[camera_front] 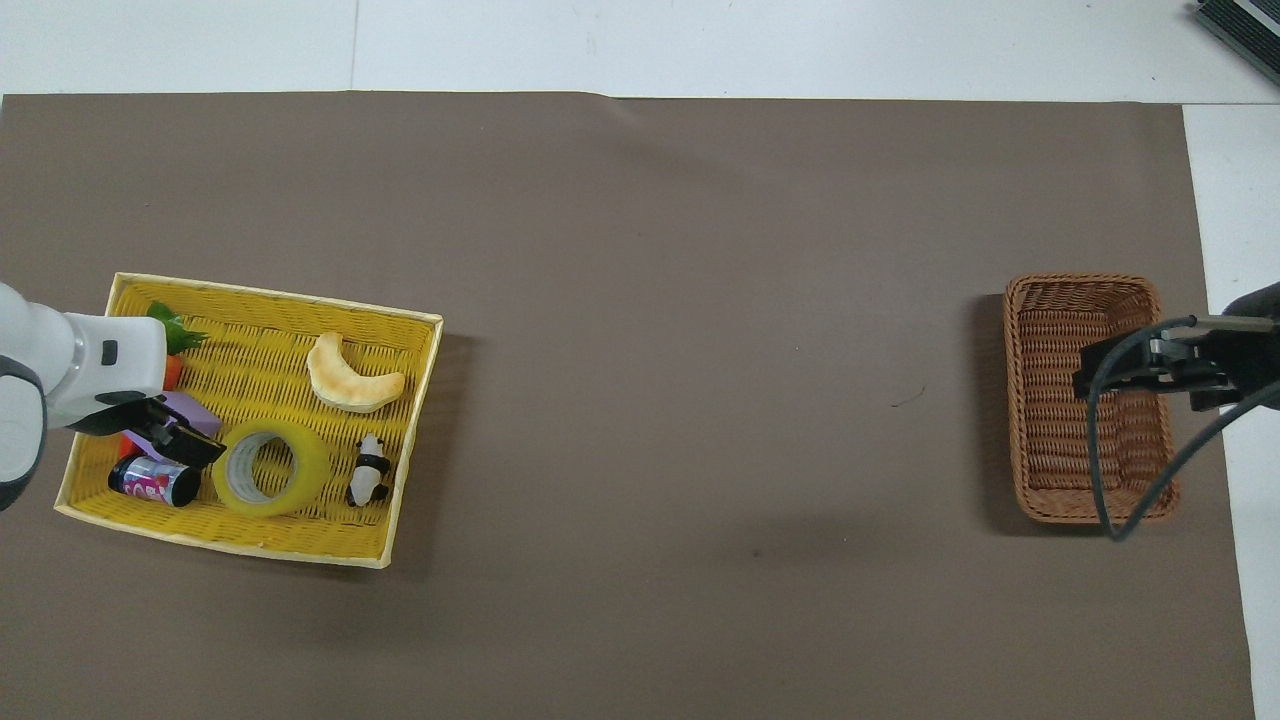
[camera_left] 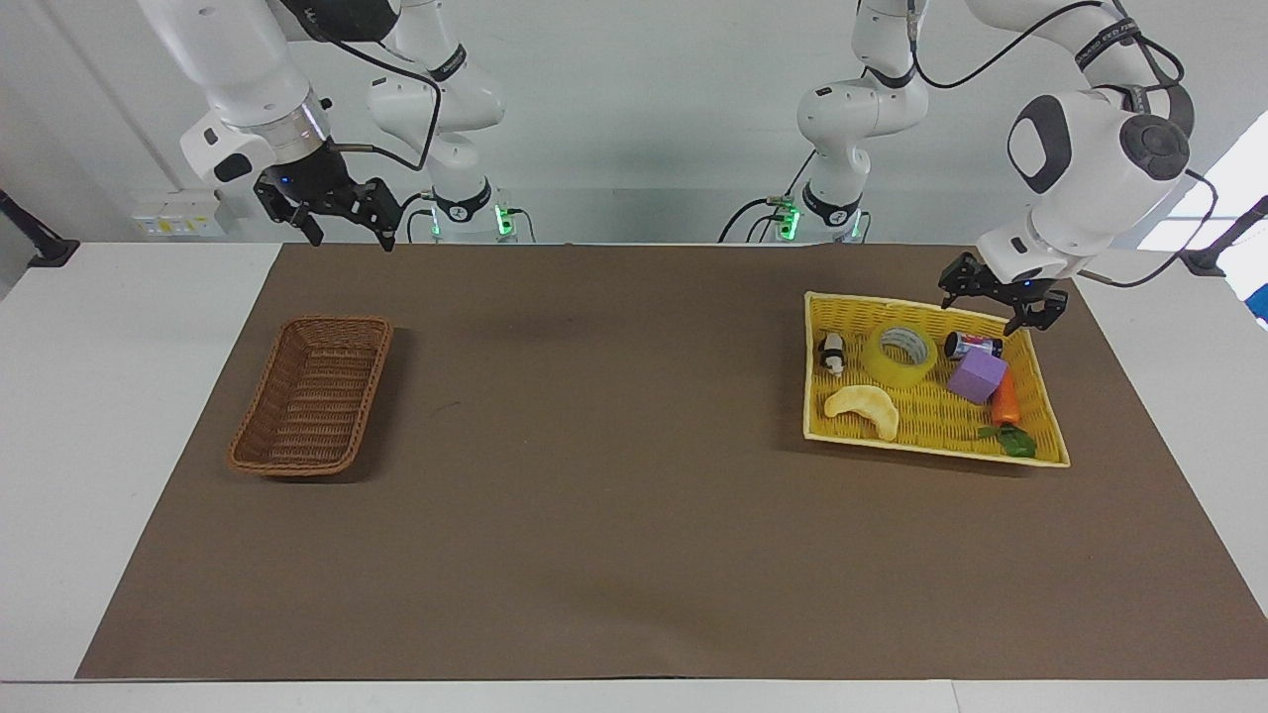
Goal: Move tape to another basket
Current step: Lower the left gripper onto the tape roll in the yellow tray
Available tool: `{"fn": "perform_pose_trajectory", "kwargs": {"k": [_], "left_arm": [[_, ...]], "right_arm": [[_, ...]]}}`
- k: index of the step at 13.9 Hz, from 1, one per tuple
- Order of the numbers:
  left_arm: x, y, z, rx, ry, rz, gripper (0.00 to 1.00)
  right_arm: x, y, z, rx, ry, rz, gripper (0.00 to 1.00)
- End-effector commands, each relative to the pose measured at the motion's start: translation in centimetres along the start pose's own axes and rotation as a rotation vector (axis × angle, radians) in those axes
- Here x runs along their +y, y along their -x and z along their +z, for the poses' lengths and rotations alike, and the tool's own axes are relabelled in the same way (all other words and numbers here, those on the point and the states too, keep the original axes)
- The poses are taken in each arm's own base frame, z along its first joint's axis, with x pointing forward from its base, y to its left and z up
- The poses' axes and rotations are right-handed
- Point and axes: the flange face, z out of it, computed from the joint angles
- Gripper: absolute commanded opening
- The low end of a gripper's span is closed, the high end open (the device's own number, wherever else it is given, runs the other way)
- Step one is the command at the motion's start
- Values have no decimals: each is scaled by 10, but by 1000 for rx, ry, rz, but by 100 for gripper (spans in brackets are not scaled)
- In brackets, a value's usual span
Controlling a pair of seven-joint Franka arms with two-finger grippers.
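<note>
Left gripper [camera_left: 1002,305]: fingers spread wide, empty, pointing down from a bent arm, raised over the robot-side rim of the yellow tray [camera_left: 1040,411].
Tape [camera_left: 899,356]: flat in that tray, below the gripper and just toward the table's middle, untouched.
Right gripper [camera_left: 335,212]: wide open, empty, waiting aloft; brown basket [camera_left: 313,395] lies below it.

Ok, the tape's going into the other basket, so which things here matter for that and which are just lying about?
Part of the job:
- tape, in the yellow tray
- brown basket, toward the right arm's end
- left gripper, open, over the tray's edge
- right gripper, open, waiting

Just lying about, all in the tray:
- crescent piece
- panda figure
- small can
- purple block
- toy carrot
</note>
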Motion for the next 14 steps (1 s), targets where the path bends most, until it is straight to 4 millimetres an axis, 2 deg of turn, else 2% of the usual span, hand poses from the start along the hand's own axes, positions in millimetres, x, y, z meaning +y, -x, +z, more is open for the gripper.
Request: {"fn": "perform_pose_trajectory", "kwargs": {"k": [1,3,5,6,7,9,12,14], "left_arm": [[7,-5,27,11,6,36,100],[8,-4,42,19,-1,36,100],[4,-8,46,46,-24,31,98],[4,-9,45,50,-27,31,93],[4,-8,47,47,-26,31,83],[5,-7,49,43,-23,42,80],[13,-7,75,26,-10,59,72],[15,-3,85,19,-5,63,67]], "right_arm": [[2,4,-3,10,-24,-24,100],[2,4,-3,10,-24,-22,100],[2,4,-3,10,-24,-24,100],[2,4,-3,10,-24,-22,100],[2,4,-3,10,-24,-22,100],[2,4,-3,10,-24,-24,100],[2,4,-3,10,-24,-24,100],[2,4,-3,10,-24,-24,100]]}}
